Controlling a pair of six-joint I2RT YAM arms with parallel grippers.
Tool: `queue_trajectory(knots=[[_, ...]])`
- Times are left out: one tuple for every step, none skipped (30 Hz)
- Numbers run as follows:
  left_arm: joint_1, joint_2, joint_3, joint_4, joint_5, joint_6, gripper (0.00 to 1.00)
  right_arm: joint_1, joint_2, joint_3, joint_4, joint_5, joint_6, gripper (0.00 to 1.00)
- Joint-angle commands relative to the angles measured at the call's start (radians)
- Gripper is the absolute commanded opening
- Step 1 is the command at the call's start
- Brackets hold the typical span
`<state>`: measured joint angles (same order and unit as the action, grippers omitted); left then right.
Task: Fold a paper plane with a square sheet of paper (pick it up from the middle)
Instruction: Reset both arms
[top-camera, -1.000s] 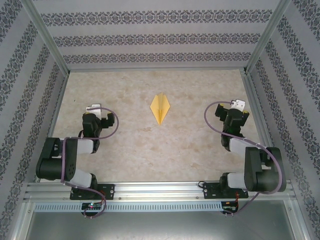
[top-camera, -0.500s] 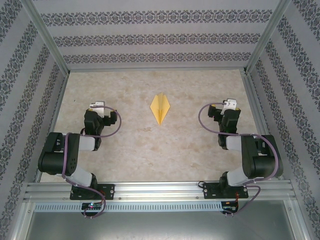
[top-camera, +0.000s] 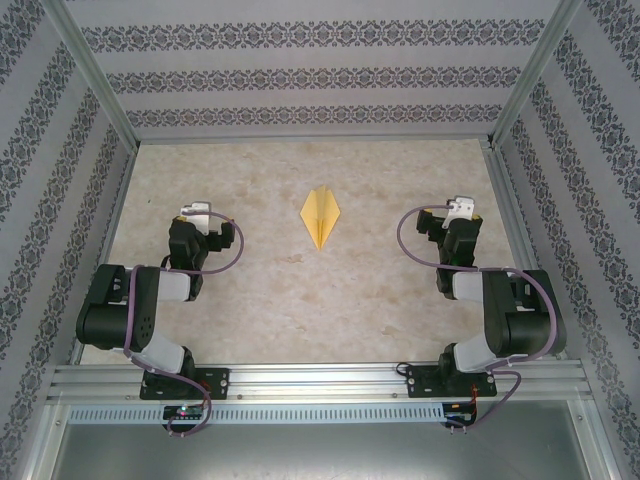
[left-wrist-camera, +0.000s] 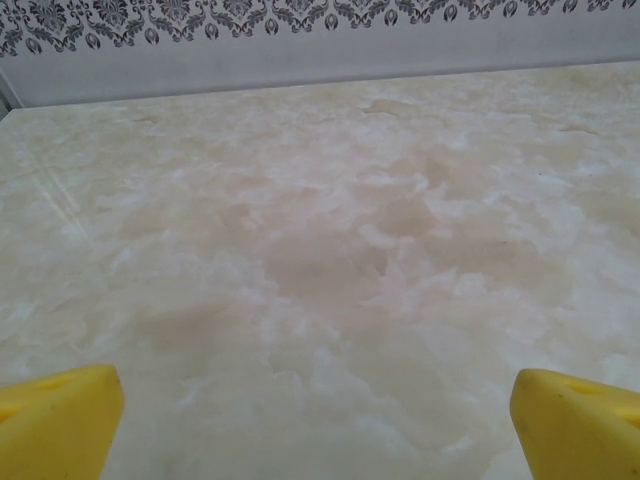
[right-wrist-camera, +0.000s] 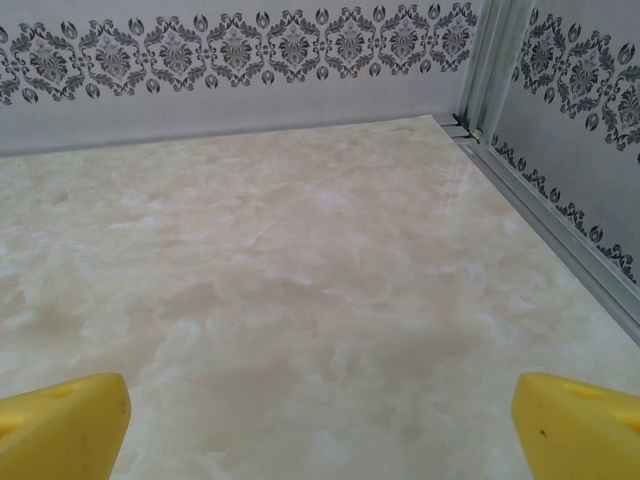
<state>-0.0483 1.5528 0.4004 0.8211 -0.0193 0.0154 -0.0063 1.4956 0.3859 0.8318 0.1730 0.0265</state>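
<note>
Plane folded, lying mid-counter; both end effectors wide open, gripping nothing.

From my remote seat: the paper plane (top-camera: 321, 217) lies flat on the counter (top-camera: 300, 310), toward the back centre, long axis running front-to-back, well apart from both arms. L end effector (top-camera: 192, 215) sits off to its left and R end effector (top-camera: 462, 210) off to its right, both approx level w/ it. On the L wrist cam the yellow L fingertips (left-wrist-camera: 55, 420) sit in opposite bottom corners of the frame, jaws spread far apart, bare marbled counter between them. On the R wrist cam it's the same: yellow R fingertips (right-wrist-camera: 60, 425) spread wide over bare counter, w/ the patterned wall (right-wrist-camera: 250, 60) beyond. Neither arm's tips touch the surface.
</note>
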Motion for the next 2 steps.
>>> queue_trajectory(knots=[[-0.009, 0.011, 0.024, -0.007, 0.006, 0.018, 1.0, 0.003, -0.001, -0.003, 0.046, -0.025, -0.012, 0.98], [-0.009, 0.012, 0.025, -0.006, 0.005, 0.017, 1.0, 0.002, -0.001, -0.011, 0.059, -0.072, -0.025, 0.98]])
